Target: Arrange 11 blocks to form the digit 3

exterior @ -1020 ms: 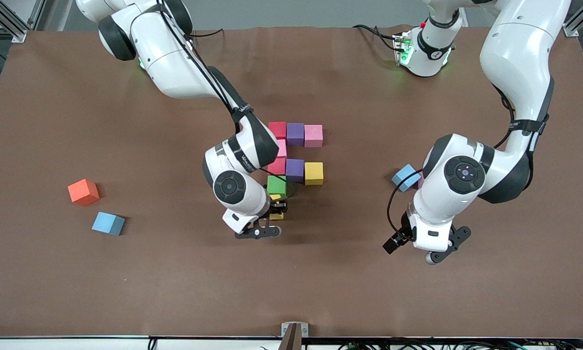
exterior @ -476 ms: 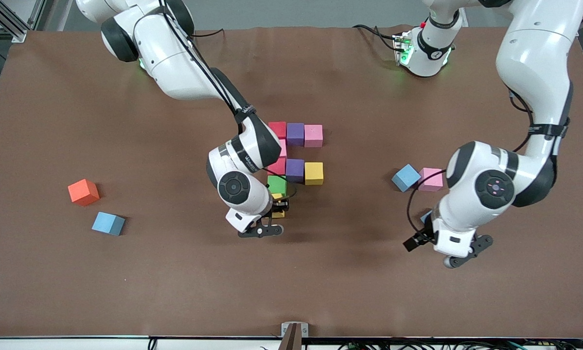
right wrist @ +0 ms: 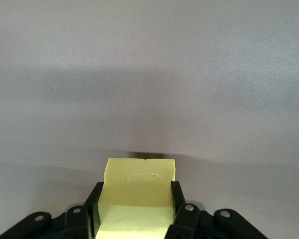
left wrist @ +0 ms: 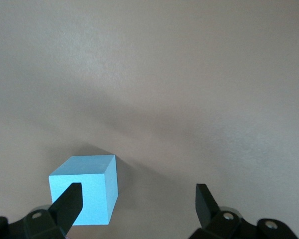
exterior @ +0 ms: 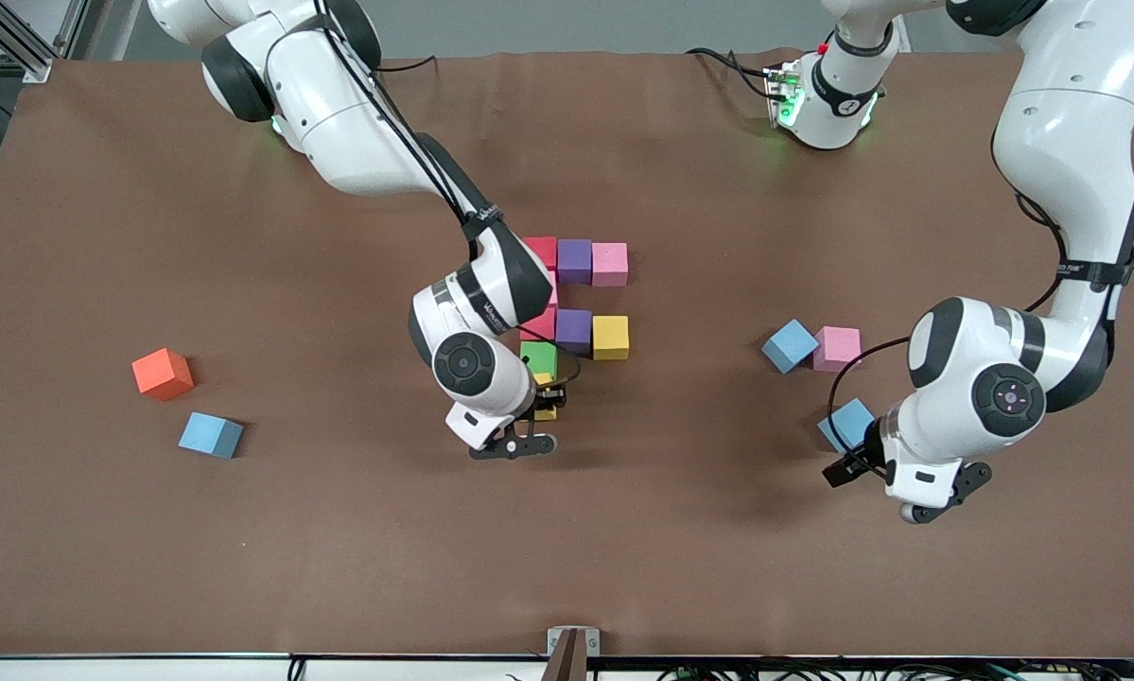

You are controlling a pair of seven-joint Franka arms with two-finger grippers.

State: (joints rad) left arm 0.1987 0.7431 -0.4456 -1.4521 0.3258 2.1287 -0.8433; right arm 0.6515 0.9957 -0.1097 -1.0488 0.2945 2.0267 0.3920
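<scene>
The right gripper [exterior: 540,413] grips a yellow block [right wrist: 138,191] just nearer the camera than the green block [exterior: 537,357]; releasing it askew could nudge that block. The left gripper [left wrist: 134,204] hangs wide open and empty over a blue block [exterior: 847,422]. Visible: three blue, two yellow, two purple, three pink, two red, one green, one orange cube [exterior: 162,373].

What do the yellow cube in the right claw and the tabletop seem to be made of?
Yellow cube: probably soft foam, with a matte face and small dents and creases beside the shut right claw. Tabletop: looks like a brown matte cloth or felt-like mat, with a dull, even surface and slight ripples along its edge by the robots' bases; the exact material is unclear.
</scene>
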